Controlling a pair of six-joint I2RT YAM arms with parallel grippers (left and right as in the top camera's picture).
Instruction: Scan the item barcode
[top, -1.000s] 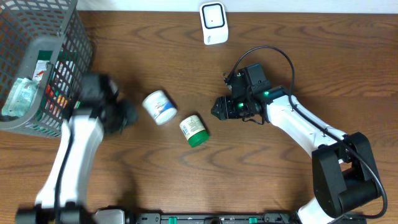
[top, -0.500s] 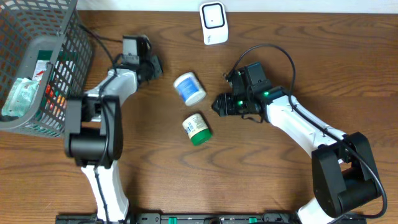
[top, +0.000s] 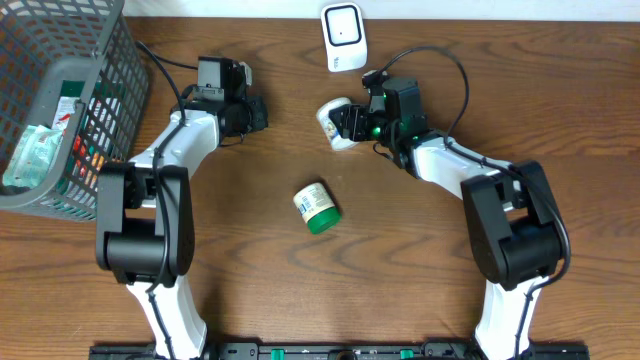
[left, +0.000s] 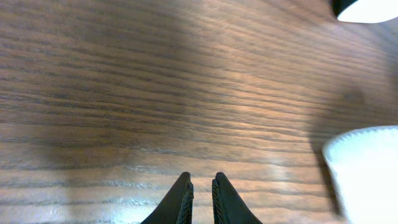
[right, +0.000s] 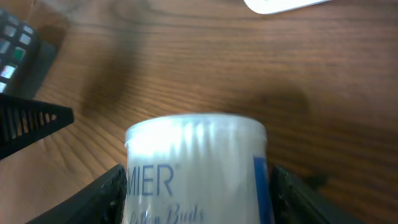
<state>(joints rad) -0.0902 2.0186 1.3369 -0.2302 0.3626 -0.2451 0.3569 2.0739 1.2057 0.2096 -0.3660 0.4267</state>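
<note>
Now reaching for white tub (top: 329, 113), between right gripper's open fingers, near scanner (top: 343, 37), with left gripper (left: 202, 186) pressed almost together and empty. Next, probably: grip it and turn barcode toward scanner.

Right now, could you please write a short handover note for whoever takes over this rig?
Left claw: shut, empty, over the bare table.
Right claw: open around the white tub, close to the scanner.
The green-lidded jar lies mid-table; the basket at the far left holds more items.
Done: tub reached.
Left: grip it and show its barcode to the scanner; no scan is visible yet.
</note>
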